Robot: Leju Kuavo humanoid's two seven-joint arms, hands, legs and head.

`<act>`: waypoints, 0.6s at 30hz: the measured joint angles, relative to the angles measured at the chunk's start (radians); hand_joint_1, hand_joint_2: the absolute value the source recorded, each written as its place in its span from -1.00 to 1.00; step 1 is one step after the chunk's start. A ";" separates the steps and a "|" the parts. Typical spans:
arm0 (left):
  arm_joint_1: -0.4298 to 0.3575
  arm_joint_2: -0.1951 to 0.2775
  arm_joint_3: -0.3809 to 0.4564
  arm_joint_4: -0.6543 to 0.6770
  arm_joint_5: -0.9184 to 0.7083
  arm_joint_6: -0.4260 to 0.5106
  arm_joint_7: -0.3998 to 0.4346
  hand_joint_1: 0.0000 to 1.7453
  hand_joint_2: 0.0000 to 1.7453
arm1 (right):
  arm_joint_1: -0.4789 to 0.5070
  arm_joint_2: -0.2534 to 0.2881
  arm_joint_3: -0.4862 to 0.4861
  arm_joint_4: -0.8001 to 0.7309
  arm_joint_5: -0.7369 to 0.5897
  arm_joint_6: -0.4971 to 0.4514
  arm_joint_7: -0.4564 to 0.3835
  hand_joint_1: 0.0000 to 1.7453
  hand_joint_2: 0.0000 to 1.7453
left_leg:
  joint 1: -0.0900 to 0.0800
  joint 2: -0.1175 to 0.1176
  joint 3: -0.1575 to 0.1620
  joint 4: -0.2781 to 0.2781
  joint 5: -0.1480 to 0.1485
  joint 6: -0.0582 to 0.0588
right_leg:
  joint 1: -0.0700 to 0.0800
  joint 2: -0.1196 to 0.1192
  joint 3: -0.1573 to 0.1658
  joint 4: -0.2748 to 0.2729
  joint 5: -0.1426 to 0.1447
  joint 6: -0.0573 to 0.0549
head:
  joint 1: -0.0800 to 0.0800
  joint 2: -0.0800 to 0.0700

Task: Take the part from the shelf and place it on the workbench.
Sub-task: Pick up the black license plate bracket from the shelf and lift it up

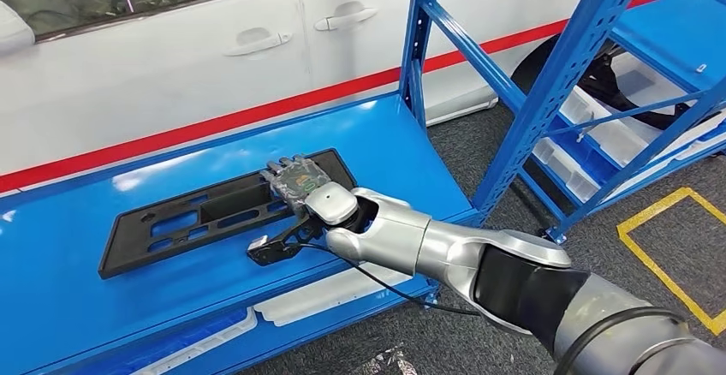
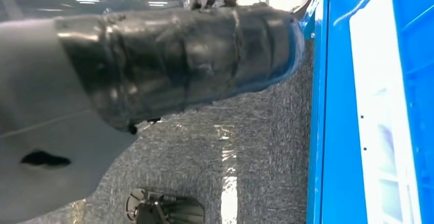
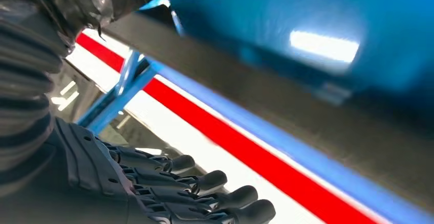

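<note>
A white vehicle body (image 1: 171, 58) with two door handles and a red stripe along its lower edge runs behind the blue metal shelf (image 1: 77, 247); no writing on it can be read. The shelf's flat blue top carries the task's thing, a long flat black plastic part (image 1: 184, 221) with rectangular cut-outs, lying lengthwise near the middle of the shelf. To the right of that shelf, across grey carpet, stands a second blue rack (image 1: 599, 110) holding pale trays, with yellow floor tape (image 1: 663, 247) beside it.

The silver right arm reaches in over the shelf's front edge, and the right hand (image 1: 295, 182) lies on the right end of the black part, its fingers stretched out flat and side by side, not closed around it. The right wrist view shows those dark fingers (image 3: 204, 193) extended close together, with the part's dark edge and the red stripe beyond. The left wrist view shows grey carpet, a blue shelf edge and a dark taped cover (image 2: 179, 60); the left hand's fingers are hidden, so their state cannot be told.
</note>
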 joint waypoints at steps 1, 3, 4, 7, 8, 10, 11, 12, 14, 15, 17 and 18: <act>0.001 -0.001 0.000 0.000 0.000 -0.002 0.000 -1.00 -1.00 | 0.001 0.000 0.000 0.002 -0.002 0.009 -0.002 -1.00 1.00 | 0.001 -0.002 0.001 0.007 -0.006 -0.003 | -0.003 -0.001 0.015 -0.047 0.037 0.002 | 0.000 0.000; 0.002 -0.003 0.000 0.000 0.002 -0.008 -0.001 -1.00 -1.00 | -0.002 0.002 0.001 0.007 -0.010 0.038 -0.008 -1.00 1.00 | 0.002 -0.005 -0.002 0.029 -0.024 -0.013 | -0.007 -0.002 0.063 -0.169 0.100 0.003 | 0.000 0.000; 0.002 -0.004 0.000 0.000 0.003 -0.013 -0.003 -1.00 -1.00 | -0.003 0.004 0.002 0.009 -0.016 0.056 -0.011 -0.99 1.00 | 0.000 -0.006 -0.005 0.038 -0.031 -0.019 | -0.007 -0.002 0.080 -0.207 0.112 0.000 | 0.000 0.000; 0.001 -0.004 0.000 0.000 0.015 -0.031 -0.010 -1.00 -1.00 | -0.007 0.011 0.004 0.018 -0.044 0.108 -0.018 -0.09 1.00 | -0.002 -0.006 -0.008 0.045 -0.038 -0.030 | -0.004 0.003 0.089 -0.223 0.110 -0.016 | 0.000 0.000; 0.002 -0.004 0.000 0.000 0.018 -0.035 -0.013 -1.00 -1.00 | -0.009 0.013 0.005 0.020 -0.053 0.120 -0.019 0.40 1.00 | -0.001 -0.005 -0.007 0.049 -0.042 -0.033 | -0.006 0.004 0.092 -0.226 0.110 -0.021 | 0.000 0.000; 0.001 -0.006 0.000 0.000 0.023 -0.038 -0.017 -1.00 -1.00 | -0.013 0.017 0.007 0.025 -0.067 0.132 -0.020 0.97 1.00 | 0.002 -0.002 -0.026 0.095 -0.071 -0.044 | -0.011 0.003 0.101 -0.232 0.110 -0.030 | -0.001 0.000; 0.000 -0.006 0.000 0.000 0.025 -0.039 -0.018 -1.00 -1.00 | -0.012 0.018 0.009 0.028 -0.072 0.134 -0.021 1.00 1.00 | 0.005 -0.001 -0.050 0.146 -0.096 -0.051 | -0.011 0.002 0.104 -0.234 0.110 -0.032 | -0.001 0.000; 0.001 -0.007 0.000 0.000 0.027 -0.039 -0.020 -1.00 -1.00 | -0.012 0.019 0.011 0.030 -0.076 0.135 -0.022 1.00 1.00 | 0.007 0.000 -0.081 0.208 -0.122 -0.056 | -0.011 0.001 0.106 -0.234 0.108 -0.034 | -0.001 0.000; 0.003 -0.007 0.000 0.000 0.030 -0.042 -0.023 -1.00 -1.00 | -0.013 0.020 0.014 0.035 -0.082 0.136 -0.023 1.00 1.00 | 0.010 0.001 -0.131 0.297 -0.143 -0.062 | -0.010 0.000 0.108 -0.234 0.106 -0.037 | -0.001 0.000; 0.004 -0.007 0.000 0.000 0.031 -0.046 -0.025 -1.00 -1.00 | -0.014 0.020 0.015 0.036 -0.083 0.136 -0.024 1.00 1.00 | 0.010 0.001 -0.134 0.294 -0.128 -0.061 | -0.010 0.000 0.110 -0.234 0.105 -0.037 | -0.001 0.000; 0.004 -0.007 0.000 0.000 0.033 -0.055 -0.035 -1.00 -1.00 | -0.017 0.022 0.016 0.038 -0.083 0.132 -0.024 1.00 1.00 | 0.010 0.001 -0.086 0.186 -0.060 -0.054 | -0.010 0.000 0.116 -0.235 0.103 -0.036 | -0.001 0.000; 0.004 -0.007 0.000 0.000 0.035 -0.061 -0.041 -1.00 -1.00 | -0.020 0.022 0.017 0.038 -0.083 0.128 -0.024 1.00 1.00 | 0.008 0.000 -0.053 0.120 -0.036 -0.050 | -0.009 0.001 0.119 -0.236 0.101 -0.034 | -0.001 0.000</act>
